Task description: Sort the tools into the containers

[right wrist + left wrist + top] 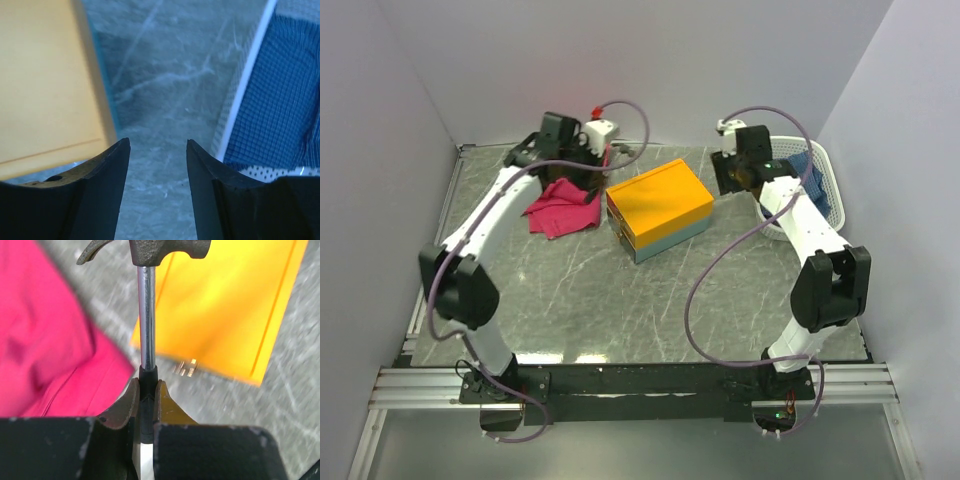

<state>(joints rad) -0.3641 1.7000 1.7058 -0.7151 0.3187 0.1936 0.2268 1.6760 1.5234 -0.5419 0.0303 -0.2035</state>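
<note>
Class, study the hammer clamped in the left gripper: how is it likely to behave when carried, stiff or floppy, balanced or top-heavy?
The hammer is probably rigid: its shaft looks like bare steel. It is likely head-heavy, since the left gripper pinches the black handle far from the dark head, so it may pivot in that narrow grip.

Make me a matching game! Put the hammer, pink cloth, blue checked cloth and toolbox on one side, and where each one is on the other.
Things:
1. hammer
2. pink cloth
3. blue checked cloth
4. toolbox

Places:
A. inside the white basket
B. middle of the table
C. gripped by the left end effector
D. on the table, left of the toolbox

Pairs: 1-C, 2-D, 3-A, 4-B
</note>
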